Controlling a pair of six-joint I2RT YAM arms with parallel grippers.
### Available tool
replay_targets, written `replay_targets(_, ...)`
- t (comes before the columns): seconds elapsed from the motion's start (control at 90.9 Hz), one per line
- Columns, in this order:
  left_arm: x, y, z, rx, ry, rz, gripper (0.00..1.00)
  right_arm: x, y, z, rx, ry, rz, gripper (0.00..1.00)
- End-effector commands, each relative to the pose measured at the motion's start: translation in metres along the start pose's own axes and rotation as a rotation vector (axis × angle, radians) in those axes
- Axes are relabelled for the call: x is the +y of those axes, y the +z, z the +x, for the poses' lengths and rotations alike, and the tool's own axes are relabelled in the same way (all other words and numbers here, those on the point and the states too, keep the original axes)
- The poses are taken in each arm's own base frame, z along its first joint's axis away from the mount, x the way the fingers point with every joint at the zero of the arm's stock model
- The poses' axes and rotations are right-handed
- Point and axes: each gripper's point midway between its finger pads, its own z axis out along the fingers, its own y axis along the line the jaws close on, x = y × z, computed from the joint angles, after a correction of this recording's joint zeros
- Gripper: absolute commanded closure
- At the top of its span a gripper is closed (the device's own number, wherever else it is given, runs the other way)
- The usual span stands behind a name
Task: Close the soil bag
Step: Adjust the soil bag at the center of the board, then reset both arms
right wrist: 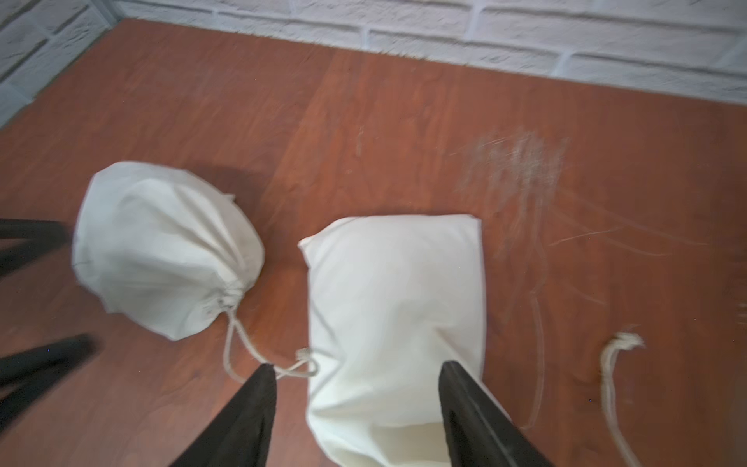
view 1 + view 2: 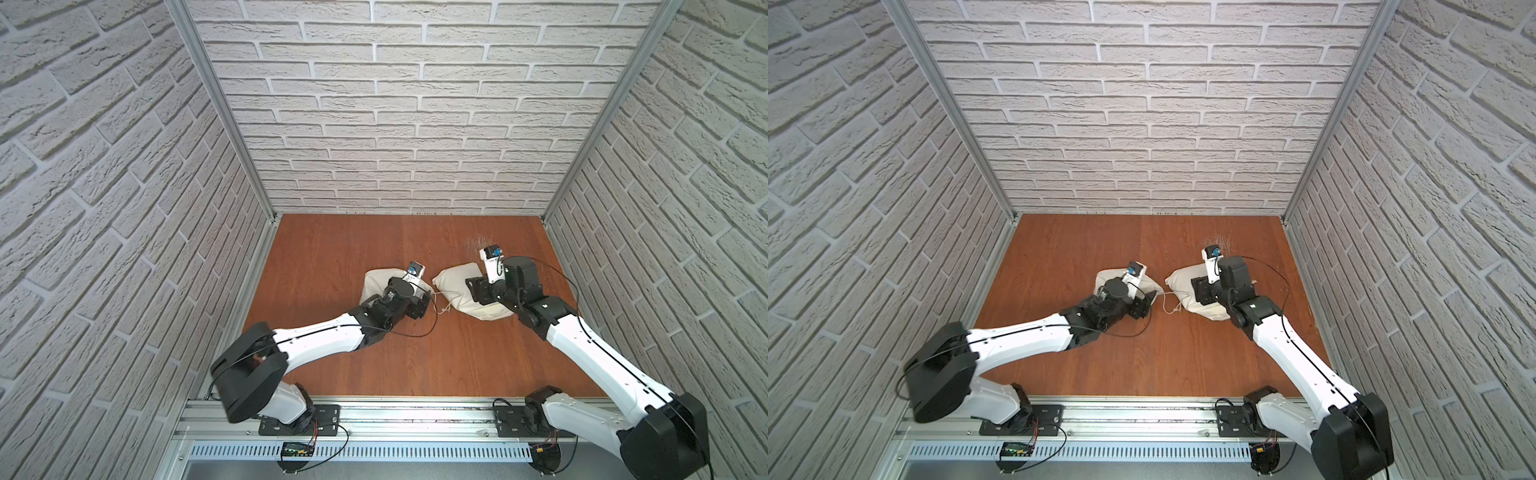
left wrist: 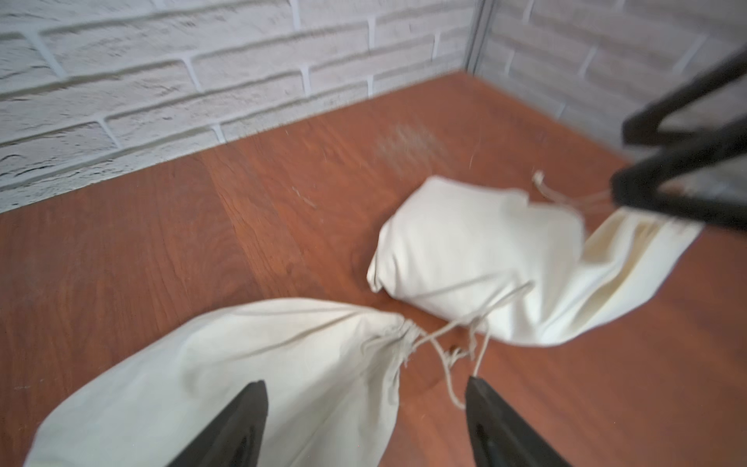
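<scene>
While four fingers (image 3: pixel 242 424) (image 1: pixel 465 404) gape, two cream bags (image 1: pixel 161 250) (image 1: pixel 396 307) lie apart; one cinched.

A reddish-brown wood-grain tabletop (image 2: pixel 332 257) carries a cinched cream drawstring bag (image 2: pixel 374 282). A flatter cream bag (image 2: pixel 453 286) lies just beside it, loose cords (image 2: pixel 445 308) between them, and a pale scuffed patch (image 2: pixel 482 240) farther off.

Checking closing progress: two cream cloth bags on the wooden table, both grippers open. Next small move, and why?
Probably shift the right gripper over the knotted cord end lying loose beside the flat cream cloth bag and close on it. It and the left gripper stand open, empty. The round cream cloth bag is gathered tight; the flat one's neck looks ungathered, though blurred.
</scene>
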Motion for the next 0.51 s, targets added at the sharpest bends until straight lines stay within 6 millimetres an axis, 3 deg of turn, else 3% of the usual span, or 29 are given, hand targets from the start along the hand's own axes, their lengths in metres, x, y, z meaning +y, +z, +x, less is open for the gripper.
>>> replay_targets(0.0, 0.045, -0.021, -0.028, -0.048, -0.118, -0.083, 0.04, -0.067, -0.008, -0.005, -0.083, 0.134, 0.292, 0.16)
replay_targets(0.055, 0.089, -0.033, -0.03, -0.052, -0.204, -0.179, 0.02, -0.093, -0.005, 0.001, -0.091, 0.2, 0.361, 0.11)
replay_targets(0.132, 0.163, -0.058, -0.016, -0.042, -0.355, -0.37, 0.02, -0.122, 0.002, 0.013, -0.096, 0.267, 0.429, 0.08)
replay_targets(0.264, 0.263, -0.121, 0.025, -0.1, -0.515, -0.68, 0.02, -0.146, 0.026, 0.033, -0.149, 0.254, 0.495, 0.05)
replay_targets(0.385, 0.312, -0.167, 0.06, -0.157, -0.525, -0.886, 0.02, -0.15, 0.046, 0.048, -0.213, 0.236, 0.494, 0.0)
replay_targets(0.495, 0.329, -0.174, 0.083, -0.155, -0.437, -0.956, 0.02, -0.143, 0.061, 0.055, -0.188, 0.192, 0.448, 0.01)
